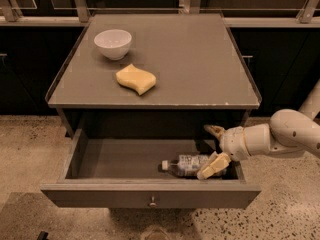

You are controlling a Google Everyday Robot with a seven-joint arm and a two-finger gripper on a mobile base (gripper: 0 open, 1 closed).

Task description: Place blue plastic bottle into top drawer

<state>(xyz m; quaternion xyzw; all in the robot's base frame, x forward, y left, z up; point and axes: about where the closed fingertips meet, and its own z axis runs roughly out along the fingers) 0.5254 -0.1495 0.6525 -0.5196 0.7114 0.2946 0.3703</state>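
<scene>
The blue plastic bottle (186,165) lies on its side on the floor of the open top drawer (115,159), towards the right, with its white cap pointing left. My gripper (213,149) reaches in from the right, just past the bottle's base. It is open: one fingertip (214,130) is up near the table's underside, and the other overlaps the bottle's right end. The drawer's knob (152,201) sits at the centre of the front panel.
On the tabletop (200,59) stand a white bowl (113,43) at the back left and a wavy yellow sponge (135,78) near the front. Dark cabinets stand behind and to both sides. My white arm (285,134) comes in from the right.
</scene>
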